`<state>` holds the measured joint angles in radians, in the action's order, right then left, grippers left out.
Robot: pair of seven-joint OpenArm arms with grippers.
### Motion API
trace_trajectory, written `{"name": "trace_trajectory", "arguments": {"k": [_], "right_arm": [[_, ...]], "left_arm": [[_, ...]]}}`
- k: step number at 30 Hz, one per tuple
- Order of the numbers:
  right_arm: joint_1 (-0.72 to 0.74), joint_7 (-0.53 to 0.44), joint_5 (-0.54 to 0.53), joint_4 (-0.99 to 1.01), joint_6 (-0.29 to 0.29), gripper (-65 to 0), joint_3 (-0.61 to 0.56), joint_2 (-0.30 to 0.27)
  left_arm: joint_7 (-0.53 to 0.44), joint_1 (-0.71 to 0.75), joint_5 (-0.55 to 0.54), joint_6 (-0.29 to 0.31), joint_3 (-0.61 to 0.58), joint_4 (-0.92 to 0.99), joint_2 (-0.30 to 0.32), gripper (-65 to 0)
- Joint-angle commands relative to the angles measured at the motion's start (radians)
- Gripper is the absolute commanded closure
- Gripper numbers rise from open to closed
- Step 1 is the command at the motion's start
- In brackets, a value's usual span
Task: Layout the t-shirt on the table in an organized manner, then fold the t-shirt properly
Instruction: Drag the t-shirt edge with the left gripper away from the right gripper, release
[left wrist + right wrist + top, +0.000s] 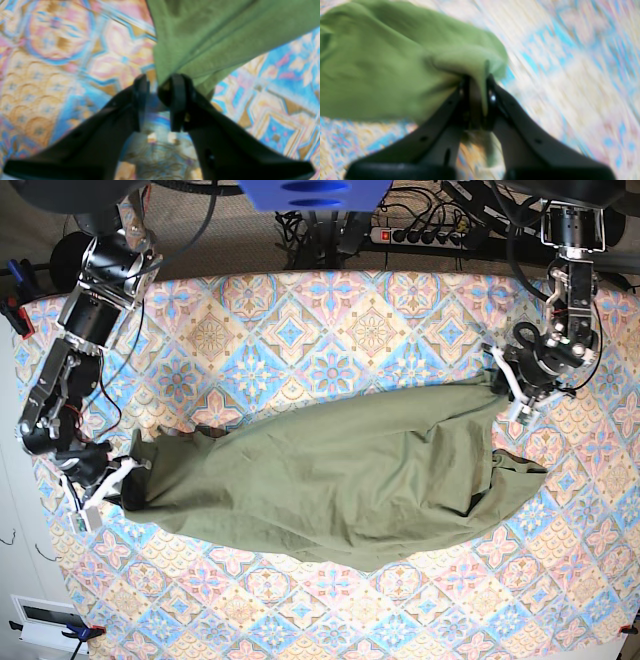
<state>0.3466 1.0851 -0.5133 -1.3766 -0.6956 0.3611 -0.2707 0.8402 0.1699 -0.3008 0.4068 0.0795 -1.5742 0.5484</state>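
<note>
While the right gripper (477,85) pinches a bunched fold of the t-shirt (382,70) between nearly closed jaws, as the right wrist view shows close up, the base view places that same gripper (118,480) at the shirt's far end, well above the table (300,310) on that view's left side. Only the wrist view shows the cloth actually passing down between the two black fingers (492,97); from the base camera the grip is a small dark shape at the fabric's edge.

In the left wrist view, the left gripper (157,86) has its jaws partly apart, with patterned table (62,75) cloth visible through the gap. A corner of the t-shirt (200,37) lies against one finger (178,100), but whether it is caught there cannot be told. The base view sets this gripper (515,385) on its right, at the shirt's opposite end.

Only the base view shows the whole t-shirt (350,480): stretched lengthwise across the middle of the table between the two arms, rumpled, with loose folds near the left gripper's end.
</note>
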Motion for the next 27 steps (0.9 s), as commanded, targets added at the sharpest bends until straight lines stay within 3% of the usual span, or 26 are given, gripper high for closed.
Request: {"name": "trace_trajectory", "arguments": {"k": [1, 8, 19, 24, 27], "right_arm": [[0.024, -0.021, -0.018, -0.022, -0.003, -0.7, 0.006, -0.019], [0.024, -0.019, -0.014, -0.022, -0.003, -0.7, 0.056, -0.035], [0.024, -0.026, 0.138, -0.022, -0.003, -0.7, 0.065, -0.068], [0.024, -0.026, 0.178, -0.022, -0.003, -0.7, 0.065, -0.069], [0.022, -0.026, 0.180, -0.022, -0.003, -0.7, 0.065, -0.069]], "left_arm": [[-0.025, -0.008, 0.018, -0.009, -0.002, -0.015, 0.023, -19.6], [-0.032, 0.001, 0.039, -0.009, -0.008, -0.015, 0.031, -19.9], [-0.038, 0.118, 0.039, -0.009, 0.030, -0.019, 0.052, -19.9], [-0.038, 0.184, 0.039, -0.009, 0.033, -0.064, 0.054, -14.7], [-0.037, 0.260, 0.032, -0.007, 0.108, -0.151, 0.052, -13.7]]}}
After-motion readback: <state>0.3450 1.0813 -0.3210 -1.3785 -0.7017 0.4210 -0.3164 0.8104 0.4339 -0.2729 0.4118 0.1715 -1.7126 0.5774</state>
